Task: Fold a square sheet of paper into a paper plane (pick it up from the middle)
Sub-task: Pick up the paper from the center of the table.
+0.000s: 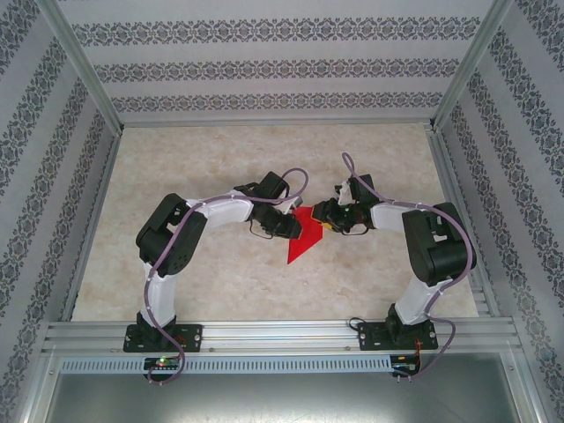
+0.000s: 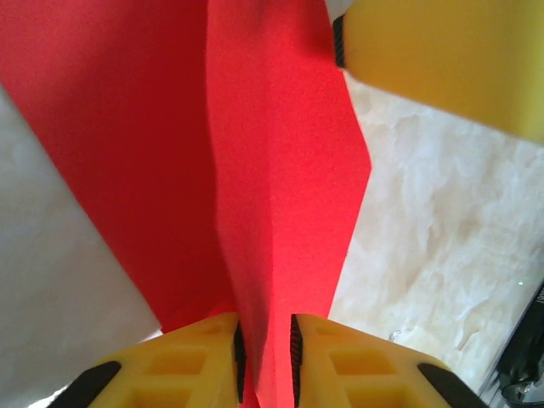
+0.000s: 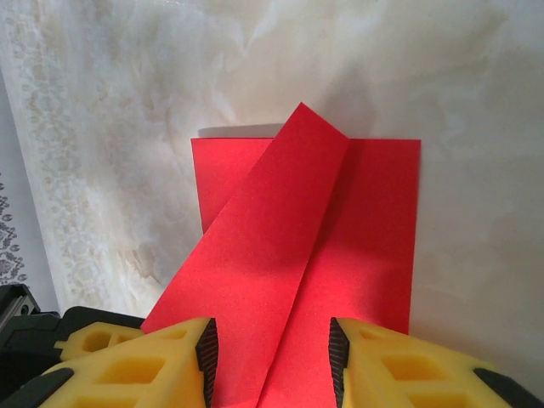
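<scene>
— Top external view first: where's the sheet [image 1: 300, 243]?
— Dead centre of the frame, low over the table [image 1: 220, 282], between the two wrists. It isn't a flat square. One flap lies folded slantwise across it.
— Who has hold of it?
— The left gripper [image 2: 265, 340], almost. In its wrist view the jaws are closing on a raised ridge of red at the bottom centre of the frame.
— And the right gripper [image 3: 272, 344]?
— Jaws apart at the bottom of its view, with the paper spreading wider than the gap. I wouldn't call that a hold.
— So which step is this?
— Creasing, I reckon: a corner flap brought toward the middle line. It's already pointed like a dart.
— And next?
— My guess is the right one has to pin the flat part while the left carries its ridge over. The edges need lining up, and gently, or thin paper buckles.
</scene>
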`<state>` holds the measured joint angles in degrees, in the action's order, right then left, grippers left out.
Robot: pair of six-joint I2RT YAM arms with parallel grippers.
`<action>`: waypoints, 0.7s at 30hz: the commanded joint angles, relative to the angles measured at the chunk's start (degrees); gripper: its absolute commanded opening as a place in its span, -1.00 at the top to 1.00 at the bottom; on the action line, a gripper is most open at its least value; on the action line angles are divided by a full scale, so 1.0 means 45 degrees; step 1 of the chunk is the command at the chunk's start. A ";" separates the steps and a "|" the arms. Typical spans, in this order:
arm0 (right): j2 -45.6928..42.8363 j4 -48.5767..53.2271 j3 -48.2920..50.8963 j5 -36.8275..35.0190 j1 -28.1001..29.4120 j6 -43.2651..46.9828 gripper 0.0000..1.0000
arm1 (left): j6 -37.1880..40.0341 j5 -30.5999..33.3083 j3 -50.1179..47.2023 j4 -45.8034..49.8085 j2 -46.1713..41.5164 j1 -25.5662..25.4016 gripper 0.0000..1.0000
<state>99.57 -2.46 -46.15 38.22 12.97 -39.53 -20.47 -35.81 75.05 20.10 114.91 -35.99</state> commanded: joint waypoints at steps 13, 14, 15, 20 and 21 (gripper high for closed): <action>-0.0903 -0.1959 0.1110 0.1280 -0.0170 -0.1169 0.09 | -0.0043 -0.1114 0.0745 -0.0024 -0.0020 0.0335 0.88; -0.0911 -0.2236 0.1167 0.1444 -0.0170 -0.1384 0.09 | -0.0126 -0.1344 0.0745 -0.0131 -0.0101 0.0394 0.88; -0.0932 -0.2538 0.1229 0.1569 -0.0172 -0.1597 0.08 | -0.0231 -0.1557 0.0745 -0.0252 -0.0180 0.0432 0.89; -0.0944 -0.3728 0.1442 0.1905 -0.0175 -0.2565 0.03 | -0.0676 -0.2260 0.0594 -0.0797 -0.0700 0.0670 0.89; -0.0935 -0.3877 0.1464 0.1898 -0.0197 -0.2727 0.01 | -0.0737 -0.2315 0.0589 -0.0859 -0.0822 0.0718 0.89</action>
<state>96.57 -14.46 -40.36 44.53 12.86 -48.31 -22.06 -43.00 77.08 19.42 115.11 -33.69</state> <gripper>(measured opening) 0.490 0.064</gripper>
